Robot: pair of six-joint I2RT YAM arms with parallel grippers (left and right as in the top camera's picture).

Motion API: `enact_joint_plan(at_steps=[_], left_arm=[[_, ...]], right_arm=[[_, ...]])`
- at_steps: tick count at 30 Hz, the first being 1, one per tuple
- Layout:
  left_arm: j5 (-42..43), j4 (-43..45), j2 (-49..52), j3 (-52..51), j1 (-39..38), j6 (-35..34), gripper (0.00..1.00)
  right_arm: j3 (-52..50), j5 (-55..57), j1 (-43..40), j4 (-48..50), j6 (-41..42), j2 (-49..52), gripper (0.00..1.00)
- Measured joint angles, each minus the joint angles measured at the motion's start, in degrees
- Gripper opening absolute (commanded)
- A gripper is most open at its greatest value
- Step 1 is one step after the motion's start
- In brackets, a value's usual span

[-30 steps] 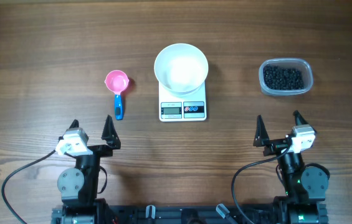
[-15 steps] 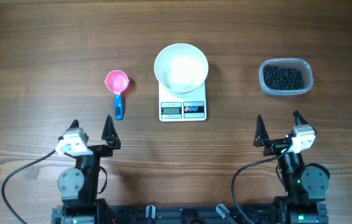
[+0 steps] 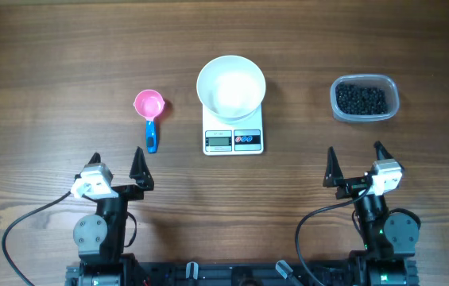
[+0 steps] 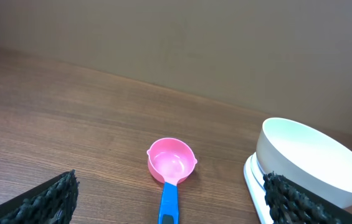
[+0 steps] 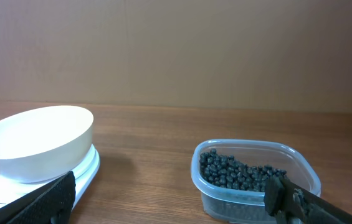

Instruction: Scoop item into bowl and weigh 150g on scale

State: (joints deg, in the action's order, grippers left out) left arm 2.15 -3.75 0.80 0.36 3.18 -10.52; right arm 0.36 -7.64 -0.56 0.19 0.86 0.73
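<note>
centrally, bowl (image 3: 231, 86) sits on scale (image 3: 233, 138), empty.

A small pink scoop (image 3: 151, 123) with a blue handle lies flat on the brown wooden table (image 3: 49, 63), left of the middle. Its round cup faces up toward the far edge and its handle points back toward the near edge. A clear plastic tub (image 3: 365, 119) with rounded corners sits well apart from it on the right side, its top open. A plain beige wall (image 5: 176, 50) rises behind the table.
</note>
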Motion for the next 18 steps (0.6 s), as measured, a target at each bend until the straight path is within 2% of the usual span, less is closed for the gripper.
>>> enact_joint_plan(at_steps=[5, 10, 15, 18], left_arm=[[0.02, 0.66, 0.0, 0.0, 0.0, 0.0, 1.0], [1.99, 12.55, -0.02, 0.17, 0.0, -0.02, 1.0], [2.45, 12.39, 1.46, 4.96, 0.0, -0.09, 1.0], [2.45, 12.35, 6.91, 11.23, 0.0, -0.26, 1.0]], right_arm=[[0.0, 0.0, 0.0, 0.02, 0.0, 0.0, 1.0], [0.0, 0.0, 0.0, 0.02, 0.0, 0.0, 1.0], [0.0, 0.0, 0.0, 0.02, 0.0, 0.0, 1.0], [-0.02, 0.0, 0.0, 0.02, 0.0, 0.0, 1.0]])
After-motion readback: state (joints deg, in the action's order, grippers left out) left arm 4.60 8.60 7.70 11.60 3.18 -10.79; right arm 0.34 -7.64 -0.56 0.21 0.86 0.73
